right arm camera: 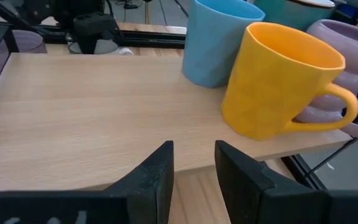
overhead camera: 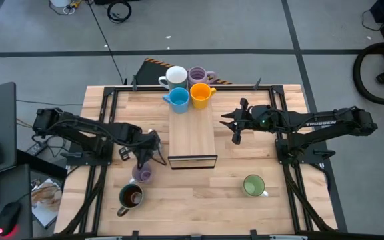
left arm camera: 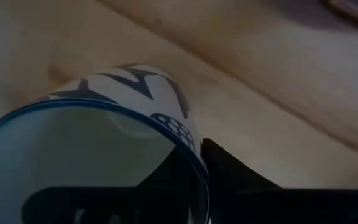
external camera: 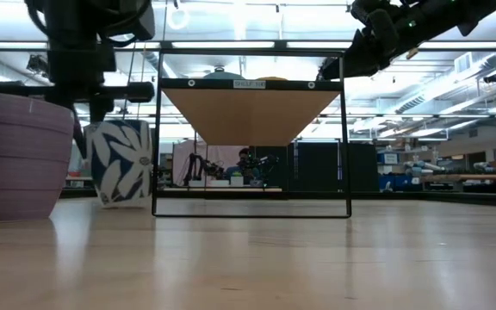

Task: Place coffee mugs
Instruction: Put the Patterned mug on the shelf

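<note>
My left gripper hangs over a white mug with a blue leaf pattern, near the wooden shelf's near left corner, and is shut on its wall. This mug appears to stand upright on the table. A lilac mug and a dark olive mug stand just nearer on the table. A green mug stands at the near right. White, lilac, blue and orange mugs stand on the shelf's far end. My right gripper hovers open, right of the shelf. My left gripper holds the patterned mug by its rim, one finger inside the mug and the other finger outside against the wall. The fingers come from above, pointing down. The mug is upright; I cannot tell whether its base is off the table.
The shelf is a raised wooden board on a thin black frame, with open room beneath it. Its near half is bare wood. Black rails run along the table's left and right sides. Bare tabletop lies between the olive and green mugs.
</note>
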`<control>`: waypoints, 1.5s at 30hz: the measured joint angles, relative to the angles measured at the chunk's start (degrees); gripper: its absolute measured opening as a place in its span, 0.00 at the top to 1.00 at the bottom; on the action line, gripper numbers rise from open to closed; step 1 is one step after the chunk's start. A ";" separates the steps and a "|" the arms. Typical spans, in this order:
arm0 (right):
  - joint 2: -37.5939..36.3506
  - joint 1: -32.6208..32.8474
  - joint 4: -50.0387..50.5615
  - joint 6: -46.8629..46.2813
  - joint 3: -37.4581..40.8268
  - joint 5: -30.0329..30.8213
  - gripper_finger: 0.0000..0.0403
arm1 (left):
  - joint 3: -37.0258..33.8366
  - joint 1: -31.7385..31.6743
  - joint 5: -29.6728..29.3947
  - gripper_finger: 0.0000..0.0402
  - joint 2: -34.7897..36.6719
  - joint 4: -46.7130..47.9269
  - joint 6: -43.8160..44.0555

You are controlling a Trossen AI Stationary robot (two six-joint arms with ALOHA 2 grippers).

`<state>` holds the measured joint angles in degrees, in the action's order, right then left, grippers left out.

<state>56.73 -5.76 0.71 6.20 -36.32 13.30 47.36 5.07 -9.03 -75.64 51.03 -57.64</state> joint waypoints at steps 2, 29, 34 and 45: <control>0.00 0.00 0.01 0.00 0.00 0.00 0.70 | 0.00 -0.61 2.28 0.94 0.00 0.39 2.67; 0.00 0.02 0.18 1.07 0.00 -0.95 0.69 | 40.07 -10.73 6.76 0.94 -2.88 23.78 61.42; 0.00 0.02 0.25 1.07 0.00 -1.07 0.70 | 49.59 -9.80 6.73 0.94 -10.75 29.04 63.99; 0.00 0.07 1.07 1.29 0.00 -1.57 0.70 | 64.82 -9.25 6.67 0.92 -25.94 31.80 60.64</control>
<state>56.73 -5.69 1.78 7.48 -36.32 11.73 112.17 -4.19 -2.36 -101.58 82.82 3.01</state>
